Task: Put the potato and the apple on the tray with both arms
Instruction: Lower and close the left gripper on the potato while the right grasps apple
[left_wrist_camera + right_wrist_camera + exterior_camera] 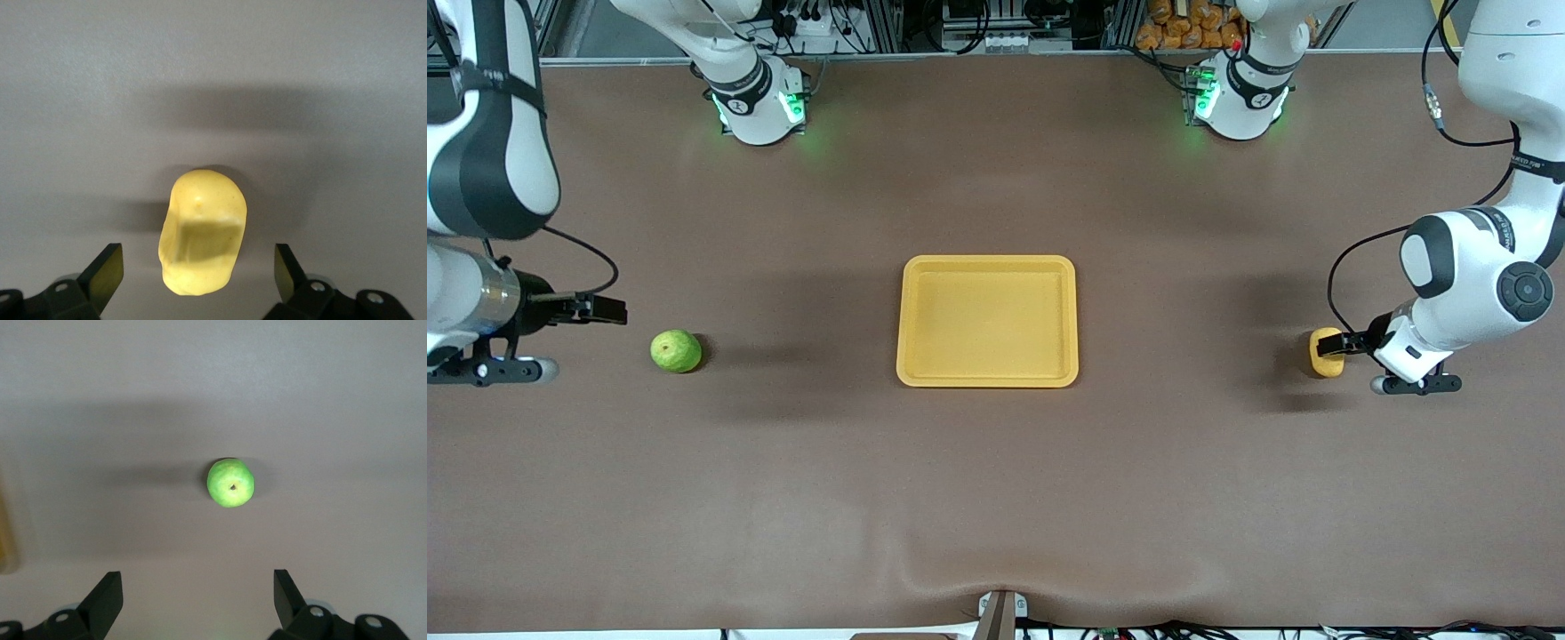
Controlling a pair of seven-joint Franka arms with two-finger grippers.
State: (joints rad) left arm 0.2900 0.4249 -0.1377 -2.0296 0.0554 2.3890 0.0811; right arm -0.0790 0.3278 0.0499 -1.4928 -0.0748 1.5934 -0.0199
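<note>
Left gripper (193, 280) hangs low, jaws wide, straddling the potato (1325, 352) at the left arm's end. Right gripper (193, 600), equally wide, hovers near the apple (676, 351). The empty tray (987, 263) sits between them.

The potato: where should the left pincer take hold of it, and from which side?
Probably across the narrow middle of the potato, coming straight down from above. It lies flat on the table as an oblong lump, and the open left pincer already straddles its short width, one finger at each long flank. Gripping end to end would likely need a wider span.
</note>
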